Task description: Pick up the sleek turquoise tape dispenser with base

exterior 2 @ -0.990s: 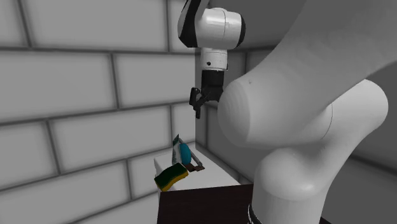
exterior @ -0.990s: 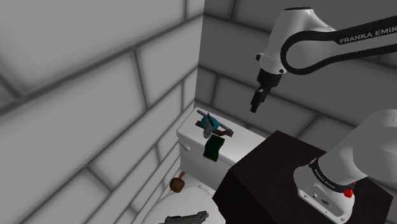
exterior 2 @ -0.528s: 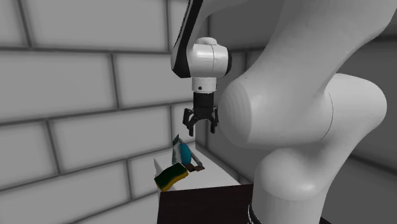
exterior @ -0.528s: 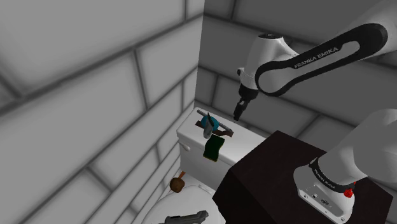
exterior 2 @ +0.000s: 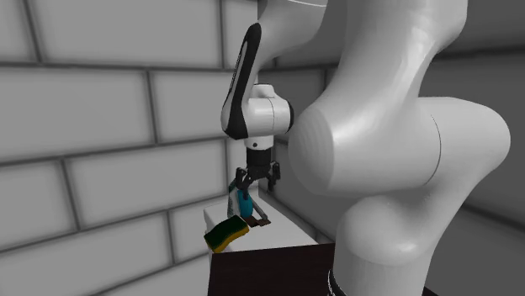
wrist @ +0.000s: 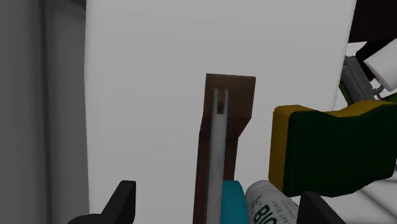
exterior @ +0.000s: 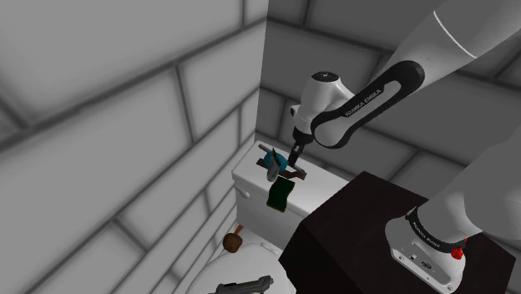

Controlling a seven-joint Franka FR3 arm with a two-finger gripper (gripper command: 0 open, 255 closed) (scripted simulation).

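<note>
shoulder view: a white toilet tank lid (exterior: 247,174) sits in the corner of grey block walls. the tape dispenser (exterior: 271,163), turquoise on a brown base, lies on it. a green and yellow sponge (exterior: 280,195) lies just beside the dispenser, toward the dark stand (exterior: 351,225). lower down are a brown ball (exterior: 232,242) and a grey object (exterior: 246,286) at the picture's bottom edge. the end effector (exterior: 294,155) hangs just above the dispenser's base, at its right end in this view, with nothing between them. the arm (exterior: 359,104) reads "franka emika".

second exterior view: the end effector (exterior 2: 255,182) points down with its fingers (exterior 2: 241,179) spread, right over the tape dispenser (exterior 2: 244,203). the sponge (exterior 2: 227,233) leans at the lid's (exterior 2: 282,229) near edge, and the arm's big white joint covers the picture's right.

wrist view: the end effector (wrist: 219,196) is wide open and holds nothing. the tape dispenser (wrist: 222,127) lies between the fingers (wrist: 121,198), touching neither. the sponge (wrist: 331,153) sits close beside it, and a white bottle (wrist: 270,205) marked "bio" lies against its turquoise part.
</note>
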